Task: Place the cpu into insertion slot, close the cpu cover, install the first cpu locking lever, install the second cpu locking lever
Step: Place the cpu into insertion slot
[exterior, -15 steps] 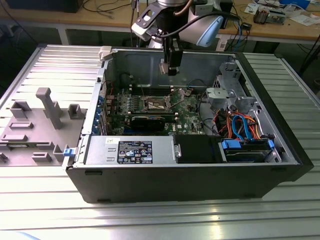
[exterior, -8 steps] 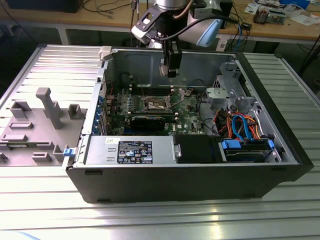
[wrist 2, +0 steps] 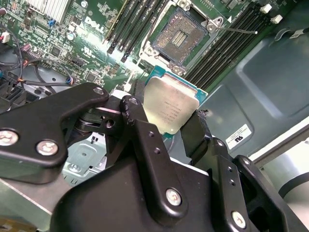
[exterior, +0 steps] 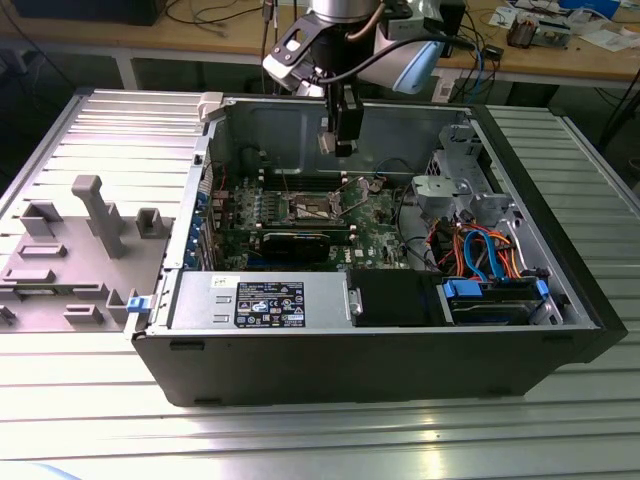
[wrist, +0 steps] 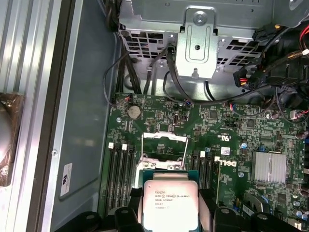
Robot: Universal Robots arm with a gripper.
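Placing step: the end effector (exterior: 344, 140), clenched on the cpu (wrist 2: 169, 104), hovers above the insertion slot (wrist 2: 179, 35), so seating likely needs square alignment.

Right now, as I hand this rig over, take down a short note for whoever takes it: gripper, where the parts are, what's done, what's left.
Gripper: shut on the cpu, held above the motherboard inside the open case.
Insertion slot: empty, dark centre exposed.
Cpu cover: looks raised, open.
Done: cpu is in the grip, over the board.
Left: cpu not yet seated, cover not closed, locking levers not latched.
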